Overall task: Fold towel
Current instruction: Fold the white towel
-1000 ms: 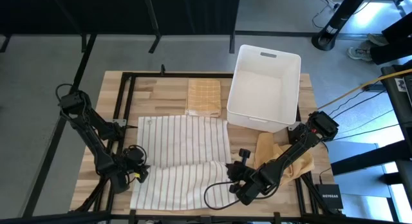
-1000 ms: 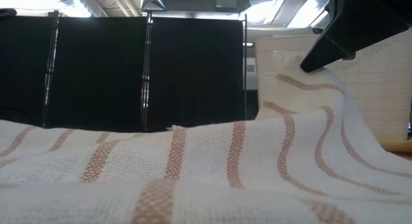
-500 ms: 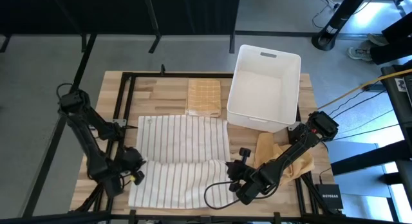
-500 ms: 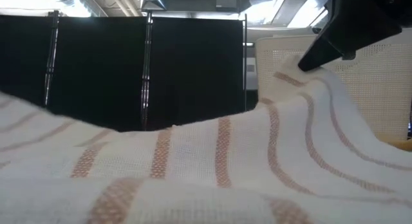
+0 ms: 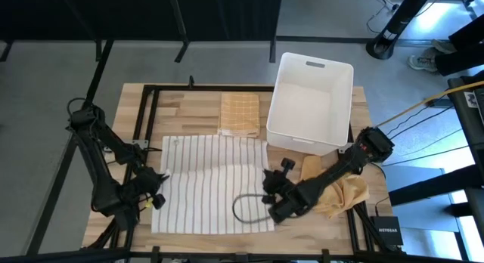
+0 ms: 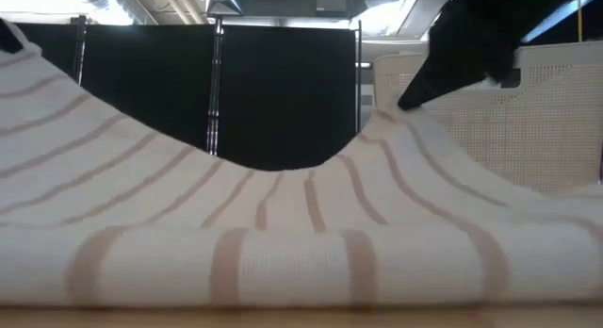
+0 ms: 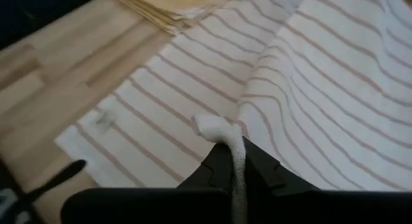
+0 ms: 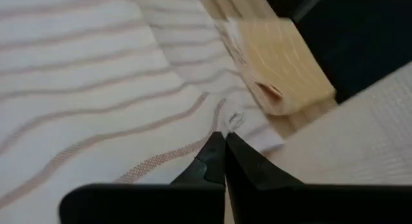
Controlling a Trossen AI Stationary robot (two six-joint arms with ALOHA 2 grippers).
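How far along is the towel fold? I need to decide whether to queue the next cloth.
Done: both near corners of the striped towel are gripped, the left gripper pinching a bunched bit of cloth and the right gripper shut on the other side. In hand: the near edge is lifted off the table, sagging between them. Left: carrying that edge over to the far edge and laying it down. A fold is forming.

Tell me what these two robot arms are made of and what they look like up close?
Both are slim, dark, jointed arms, matte black throughout. The left arm has thin cables running along its links and a small yellow mark near its gripper. The right arm carries a round black knob near its wrist and a thin black cable looping out below its gripper. Each ends in narrow, pointed black jaws.
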